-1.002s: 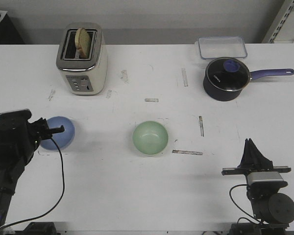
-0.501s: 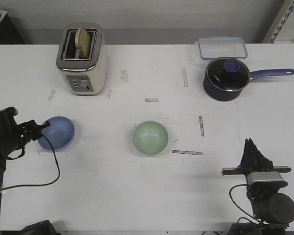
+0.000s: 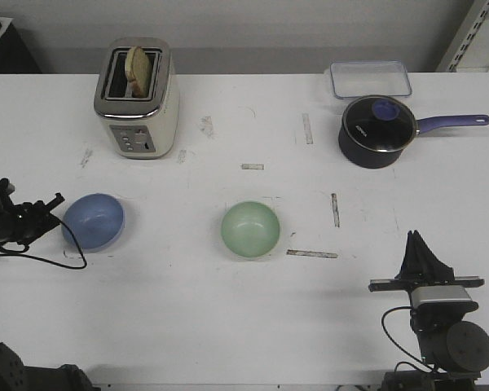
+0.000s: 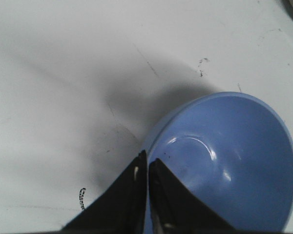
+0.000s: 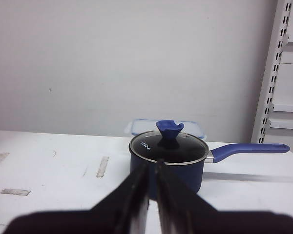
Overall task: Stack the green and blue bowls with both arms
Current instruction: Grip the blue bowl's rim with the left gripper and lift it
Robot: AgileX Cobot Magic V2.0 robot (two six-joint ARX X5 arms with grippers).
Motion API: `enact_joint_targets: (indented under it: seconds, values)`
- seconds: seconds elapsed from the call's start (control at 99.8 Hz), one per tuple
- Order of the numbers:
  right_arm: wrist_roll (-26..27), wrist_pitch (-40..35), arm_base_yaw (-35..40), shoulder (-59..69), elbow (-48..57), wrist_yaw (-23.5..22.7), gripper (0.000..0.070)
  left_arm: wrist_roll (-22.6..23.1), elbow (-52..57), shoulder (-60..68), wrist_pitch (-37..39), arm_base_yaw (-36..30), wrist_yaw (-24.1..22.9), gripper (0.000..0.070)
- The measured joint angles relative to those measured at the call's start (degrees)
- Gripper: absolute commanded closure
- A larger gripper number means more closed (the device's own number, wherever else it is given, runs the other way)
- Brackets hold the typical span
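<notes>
blue bowl and green bowl sit well apart on the tabletop, nothing stacked yet. left gripper, pinched together, hangs just left of blue; right gripper, also together, waits near-right.

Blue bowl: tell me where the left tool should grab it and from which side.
Grip the blue bowl by its thin rim on the edge nearest the left tool, coming in from that outer side. It sits upright and open, so one finger can likely slip inside and one outside the wall.
</notes>
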Motion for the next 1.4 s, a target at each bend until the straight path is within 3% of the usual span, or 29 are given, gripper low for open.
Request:
enact_joint_targets:
  seconds: [0.22,0.371,0.872,1.142,1.272,1.403]
  values:
    - [0.0,0.0,0.0,0.0,0.0,0.0,0.0688,0.8,3.4,3.3,-3.8,0.1,0.0,0.0511]
    - [0.0,0.0,0.0,0.0,0.0,0.0,0.0688,1.5,3.4,3.3,-6.0,0.1,0.0,0.0363]
    - [0.0,0.0,0.0,0.0,0.0,0.0,0.0688,3.3,3.4,3.4,-6.2,-0.2,0.0,0.0374]
    - [0.0,0.0,0.0,0.0,0.0,0.0,0.0688,4.0,3.4,5.7,-6.3,-3.7,0.0,0.0389]
    - [0.0,0.0,0.0,0.0,0.0,0.0,0.0688,4.5,3.5,6.3,-6.3,-4.6,-2.8,0.0455]
    - [0.0,0.0,0.0,0.0,0.0,0.0,0.0688,4.5,3.5,8.0,-7.0,-4.8,-5.0,0.0455]
